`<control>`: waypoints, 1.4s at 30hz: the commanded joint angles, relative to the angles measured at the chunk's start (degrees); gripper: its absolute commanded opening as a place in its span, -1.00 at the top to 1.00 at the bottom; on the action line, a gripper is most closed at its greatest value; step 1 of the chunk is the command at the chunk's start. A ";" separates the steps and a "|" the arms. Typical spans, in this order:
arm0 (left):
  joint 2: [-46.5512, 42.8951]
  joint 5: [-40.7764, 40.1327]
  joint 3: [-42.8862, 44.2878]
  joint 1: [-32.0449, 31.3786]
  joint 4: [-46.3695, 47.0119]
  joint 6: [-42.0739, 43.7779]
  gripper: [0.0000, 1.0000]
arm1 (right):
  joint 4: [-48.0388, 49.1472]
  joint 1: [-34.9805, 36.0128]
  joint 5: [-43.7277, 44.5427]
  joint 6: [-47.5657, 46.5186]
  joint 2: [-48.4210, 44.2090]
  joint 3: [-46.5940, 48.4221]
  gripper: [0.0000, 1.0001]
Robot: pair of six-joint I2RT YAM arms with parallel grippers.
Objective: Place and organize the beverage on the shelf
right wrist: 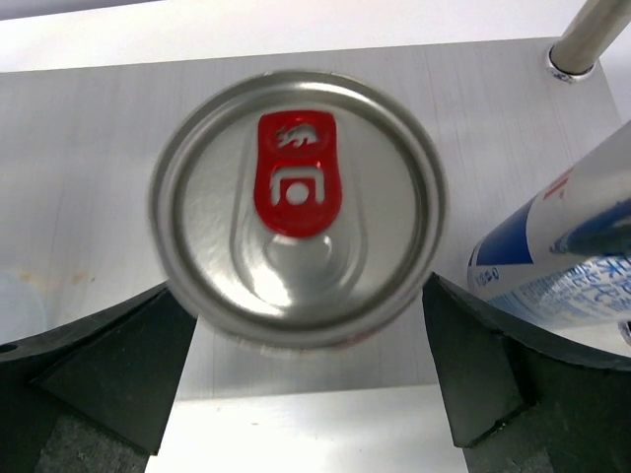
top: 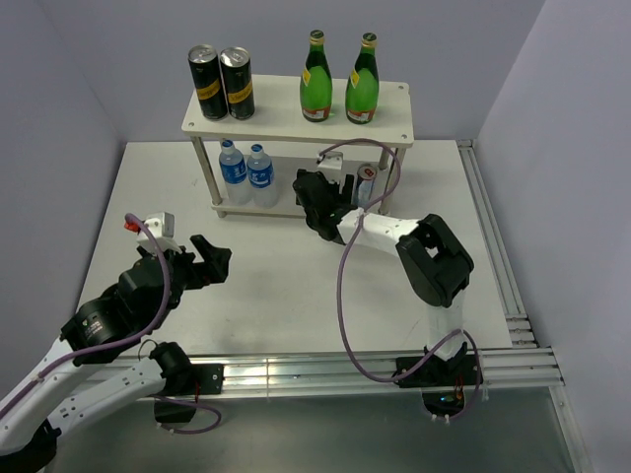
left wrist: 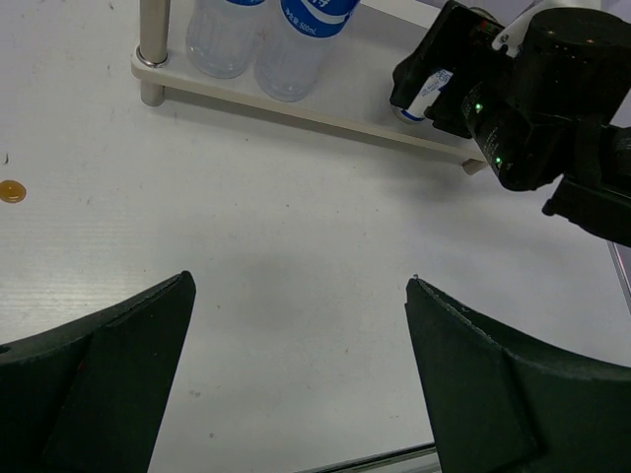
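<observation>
Your shelf [top: 284, 116] stands against the far edge of the bench [top: 276, 296], about midway between the left and right edges. On the top tier you have two black cans [top: 208, 84] at the left end, touching each other. Two green bottles [top: 315, 84] stand at the right end, upright and just apart. On the lower tier you have two water bottles [top: 234, 175] side by side at the left end, upright, with blue labels showing.

Your right gripper [top: 315, 192] reaches in under the top tier, toward the right end of the lower tier. Its claw is wide open at one silver can [right wrist: 296, 207], with the fingers [right wrist: 99, 374] not closed on it. That can stands upright on the lower board with its red tab up. Just to its right you see a second silver can [right wrist: 557, 246] with blue on its side, and a narrow gap shows between the two. That makes two silver cans, two water bottles and two green bottles on the shelf: six drinks, plus the two black cans.

Your left gripper [top: 212, 261] hangs over the bench toward the left edge, closer to the near edge than the shelf is and well apart from it. Its claw is spread wide, and bench surface shows between the fingers [left wrist: 108, 384]
</observation>
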 commanded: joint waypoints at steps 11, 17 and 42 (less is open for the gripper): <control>-0.37 2.05 -0.24 1.26 2.84 1.98 -0.89 | -11.04 3.20 10.59 10.07 -6.52 -0.96 -1.00; -0.20 2.32 -0.24 1.35 2.93 2.07 -0.89 | -18.69 3.20 16.04 16.32 -5.82 -0.07 -1.00; 0.85 1.53 -0.33 1.35 2.49 1.80 -0.90 | -32.65 25.86 13.15 29.30 -37.01 -17.30 -1.00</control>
